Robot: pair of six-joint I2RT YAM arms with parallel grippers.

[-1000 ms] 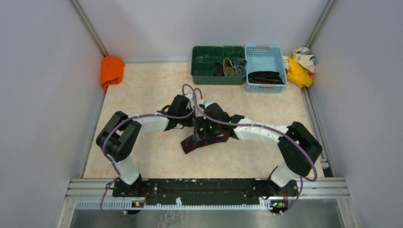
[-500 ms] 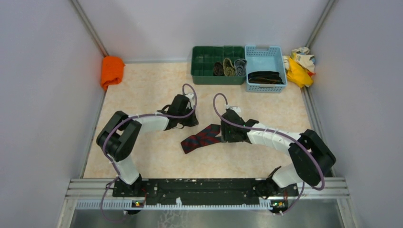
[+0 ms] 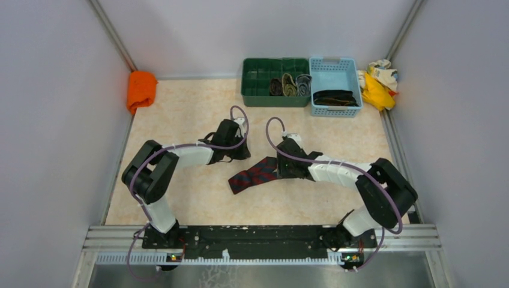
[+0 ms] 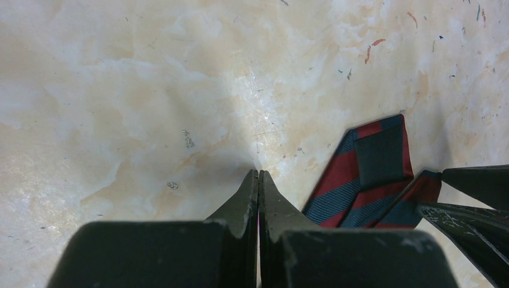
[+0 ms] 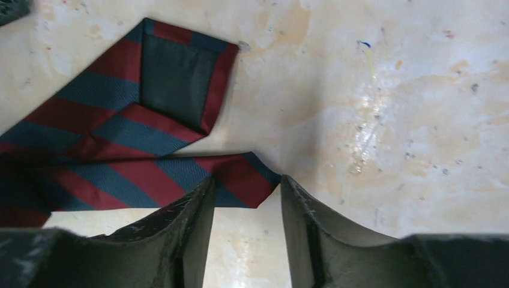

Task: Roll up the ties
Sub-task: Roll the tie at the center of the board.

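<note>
A dark red tie with navy stripes (image 3: 255,173) lies folded on the pale table, its two ends side by side. The narrow pointed end (image 5: 240,180) lies on the table right at the fingertips of my right gripper (image 5: 246,179), whose jaws stand apart around it without pinching it. The wide end (image 5: 174,78) lies just beyond, lining side up. My left gripper (image 4: 259,174) is shut on nothing, low over bare table just left of the tie (image 4: 360,180). In the top view the left gripper (image 3: 243,153) and the right gripper (image 3: 277,169) flank the tie's far end.
A green bin (image 3: 258,99) at the back holds rolled ties (image 3: 289,86). Beside it a blue basket (image 3: 334,109) holds dark ties (image 3: 334,97). An orange cloth (image 3: 141,89) sits at the back left, yellow and cream rags (image 3: 378,84) at the back right.
My right arm has pulled back to the right from over the tie's middle to its right end, and its jaws have narrowed. The left arm has not moved.
</note>
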